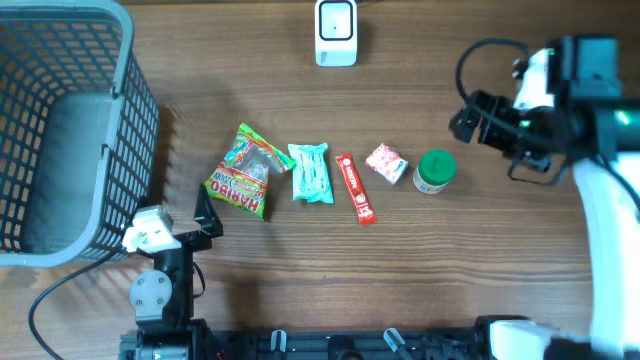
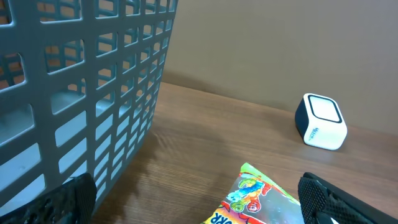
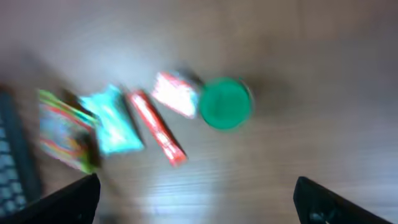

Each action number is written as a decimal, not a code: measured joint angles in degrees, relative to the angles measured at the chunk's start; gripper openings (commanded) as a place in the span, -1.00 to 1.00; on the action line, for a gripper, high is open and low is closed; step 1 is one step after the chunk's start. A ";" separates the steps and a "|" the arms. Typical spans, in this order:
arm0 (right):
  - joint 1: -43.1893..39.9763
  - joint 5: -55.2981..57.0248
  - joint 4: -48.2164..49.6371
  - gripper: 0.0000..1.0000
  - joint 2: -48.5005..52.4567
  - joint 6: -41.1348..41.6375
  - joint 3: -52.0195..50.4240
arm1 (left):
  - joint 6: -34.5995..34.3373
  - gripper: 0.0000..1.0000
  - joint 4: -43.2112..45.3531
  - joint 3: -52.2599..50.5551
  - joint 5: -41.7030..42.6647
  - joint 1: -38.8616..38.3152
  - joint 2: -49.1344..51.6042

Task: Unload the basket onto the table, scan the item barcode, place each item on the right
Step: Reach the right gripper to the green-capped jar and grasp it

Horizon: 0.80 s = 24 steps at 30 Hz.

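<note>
Right gripper (image 1: 465, 122), fingers spread and empty, is moving well above the green-lidded tub (image 1: 435, 171), which is standing at the item row's right end, nearer this arm than the left

Wood-grain table (image 1: 480, 270) (dark brown) meets beige wall (image 2: 280, 50).

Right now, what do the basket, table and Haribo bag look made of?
The basket: likely moulded plastic, matte grey, open grid walls. The table: wood or wood-look laminate, brown grain streaks, low sheen; can't tell which. The Haribo bag: thin glossy plastic film, bright print, crinkled surface.
</note>
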 measured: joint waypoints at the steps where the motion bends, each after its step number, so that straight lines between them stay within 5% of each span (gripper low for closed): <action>1: 0.00 0.76 -1.68 1.00 3.43 0.50 0.00 | 0.00 1.00 0.00 0.00 0.00 0.00 0.00; 7: 1.57 2.19 -2.51 0.99 16.94 2.91 -0.02 | 0.00 1.00 0.00 0.00 0.00 0.00 0.00; 24: 6.36 3.96 14.86 1.00 17.62 8.63 -15.28 | 0.00 1.00 0.00 0.00 0.00 0.00 0.00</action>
